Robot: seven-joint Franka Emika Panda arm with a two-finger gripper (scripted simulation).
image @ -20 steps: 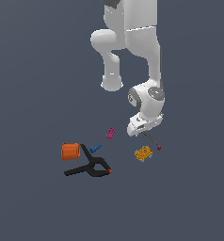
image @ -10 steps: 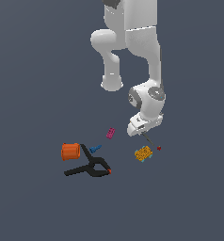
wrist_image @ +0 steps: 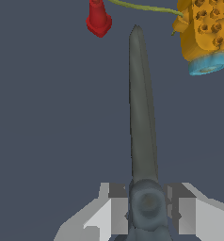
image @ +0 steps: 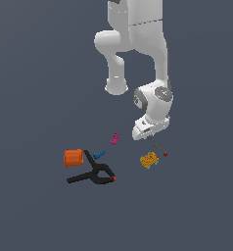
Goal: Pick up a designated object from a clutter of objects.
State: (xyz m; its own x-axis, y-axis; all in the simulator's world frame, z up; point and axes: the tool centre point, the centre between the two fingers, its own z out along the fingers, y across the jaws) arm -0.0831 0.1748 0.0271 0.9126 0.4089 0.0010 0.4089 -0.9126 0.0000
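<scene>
Here the white two-fingered gripper is clamped on the pivot of the slim scissors with long dark grey blades, which jut out from between the fingers; their handles are hidden. In the exterior view the blades slant down beneath the gripper, between the yellow-orange perforated block and the tiny red bit. The orange cylinder, the big black spring clamp, the small blue piece and the pink block lie toward the exterior view's left.
</scene>
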